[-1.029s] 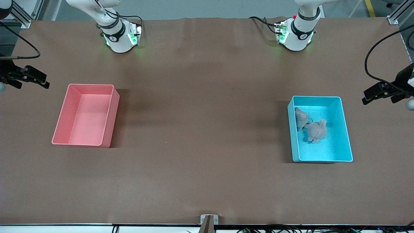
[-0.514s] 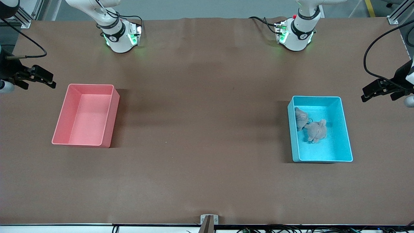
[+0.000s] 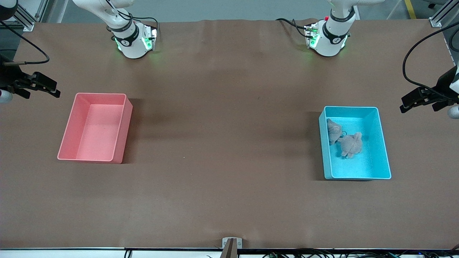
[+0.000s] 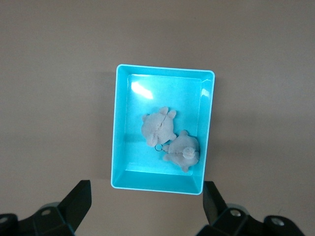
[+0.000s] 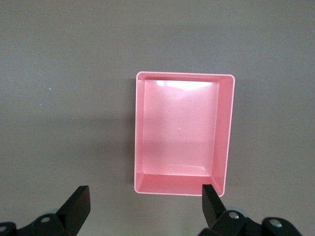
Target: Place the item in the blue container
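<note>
Your big brown table holds two bins. The pink bin sits toward the right arm's end of the table and it has nothing in it. The blue container sits toward the left arm's end, about halfway between the edge by the robot bases and the edge by the front camera.

Two small plush toys already lie inside the blue container, touching each other, close to the wall that faces the middle of the table. In the left wrist view you can see the plush toys joined by a little metal ring. So the job looks done.

The left gripper hangs high over the table edge just past the blue container. Its fingers are spread wide and hold nothing. The right gripper hangs over the table edge by the pink bin, also spread wide and holding nothing. Both arms wait.

The toys look soft, light and squishy. They should not break. If you must pick one up, pinch its fat middle. The ring may pull the second toy along.

You will find no readable words or labels on the bins or toys.
</note>
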